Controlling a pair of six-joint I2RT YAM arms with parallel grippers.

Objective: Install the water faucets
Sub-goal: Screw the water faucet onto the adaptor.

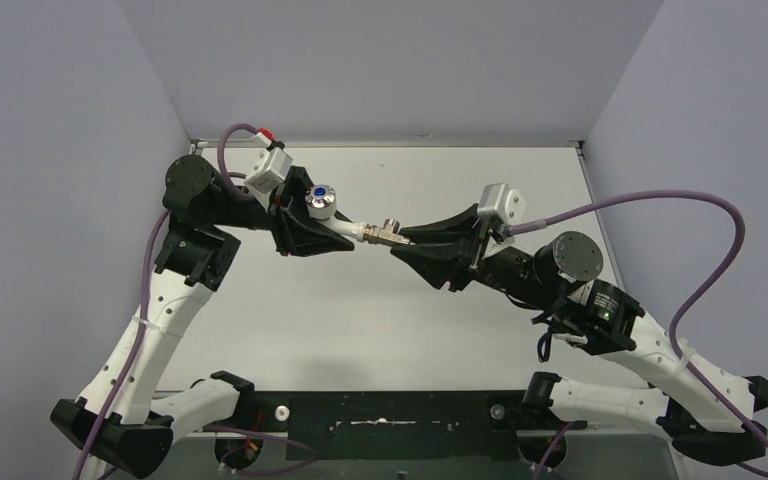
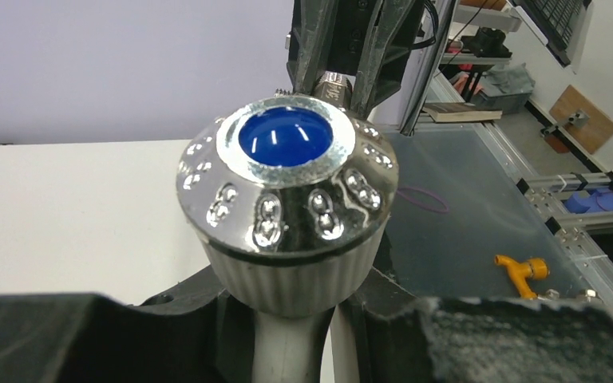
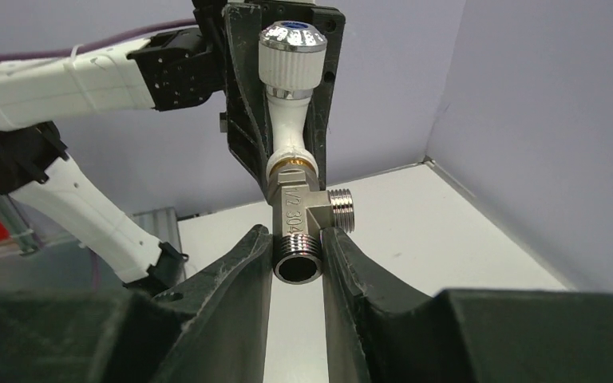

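Observation:
My left gripper (image 1: 312,228) is shut on the white tap body (image 1: 345,228), whose chrome knob with a blue dot (image 1: 321,199) faces up. In the left wrist view the knob (image 2: 287,179) fills the frame and the white stem (image 2: 283,351) sits between the jaws. My right gripper (image 1: 407,240) is shut on the metal threaded tee fitting (image 1: 390,236). In the right wrist view the fitting (image 3: 302,219) is pinched between my fingers and its far end meets the tap's white spout (image 3: 287,148). Both parts are held in the air above the table, end to end.
The white table (image 1: 380,330) has grey walls on three sides. A dark strip (image 1: 380,415) runs along the near edge between the arm bases. In the left wrist view an orange part (image 2: 523,271) lies on a dark surface beyond the table.

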